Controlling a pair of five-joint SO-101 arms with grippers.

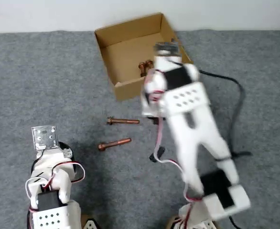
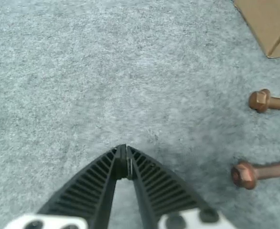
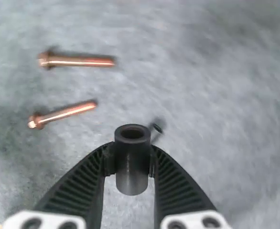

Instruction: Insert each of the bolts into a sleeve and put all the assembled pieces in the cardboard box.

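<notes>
A black sleeve [image 3: 132, 171] is pinched upright between the right arm's fingers [image 3: 85, 179], its open bore turned up and its body gripped on both sides near the fingertips. It is held clear of the grey table [image 1: 59, 86]. Beyond these fingers and off to one side, two copper-coloured bolts are seen lying flat on the table. The nearer bolt [image 3: 61, 114] is set at a slight slant, and the farther bolt [image 3: 75, 60] lies well apart from it, with both heads turned the same way.

The left arm's fingers [image 2: 94, 183] are pressed together, their tips meeting with nothing between them, and they are held low over bare table. Ahead of them and to one side, the head of the nearer bolt [image 2: 245, 174] and, past it, the head of the farther bolt [image 2: 259, 100] are seen. A corner of the cardboard box [image 2: 266, 21] lies farther off still.

From above, the nearer bolt [image 1: 114, 143] and farther bolt [image 1: 123, 121] are found between the two arms. The cardboard box [image 1: 130, 88] stands open beyond them, and copper-coloured pieces [image 1: 146, 66] lie inside it against its near wall.
</notes>
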